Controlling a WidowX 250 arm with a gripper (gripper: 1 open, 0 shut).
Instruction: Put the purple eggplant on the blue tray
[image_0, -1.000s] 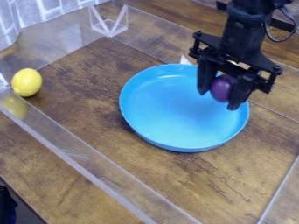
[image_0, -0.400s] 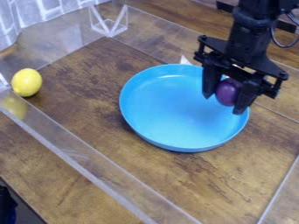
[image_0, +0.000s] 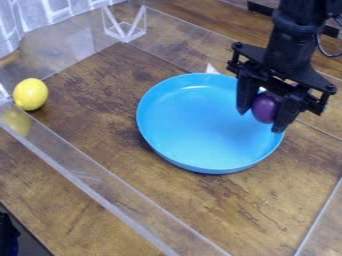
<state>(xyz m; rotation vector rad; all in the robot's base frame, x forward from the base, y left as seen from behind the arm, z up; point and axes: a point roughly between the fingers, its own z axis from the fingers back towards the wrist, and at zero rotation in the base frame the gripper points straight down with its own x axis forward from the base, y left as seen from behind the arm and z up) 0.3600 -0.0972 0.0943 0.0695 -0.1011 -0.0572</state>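
Eggplant (image_0: 266, 106): small, glossy, purple; pinched between the gripper's black fingers and held in the air. Only its middle shows between the fingers; the ends are hidden, so its stem cannot be made out. It hangs over the right rim of the tray, not resting on anything visible.

Gripper (image_0: 273, 108): black, pointing downward, jaws pressed onto the eggplant from both sides. A wide black bracket sits across its top, with the arm rising from it out of the upper edge of the view.

Tray (image_0: 187, 130): large, round, shallow, bright blue, raised rim. Lies flat on the table at right of centre. Its inside is bare blue; the gripper overlaps its right edge as seen from the camera.

Lemon (image_0: 30, 94): round, yellow, at the far left, well apart from the tray. A faint yellow reflection shows just below it.

Table (image_0: 107, 190): dark brown wood planks, with clear glossy strips crossing it diagonally at lower left and along the top.

Clear frame (image_0: 127, 22): see-through plastic piece standing at the upper left, near the table's far edge.
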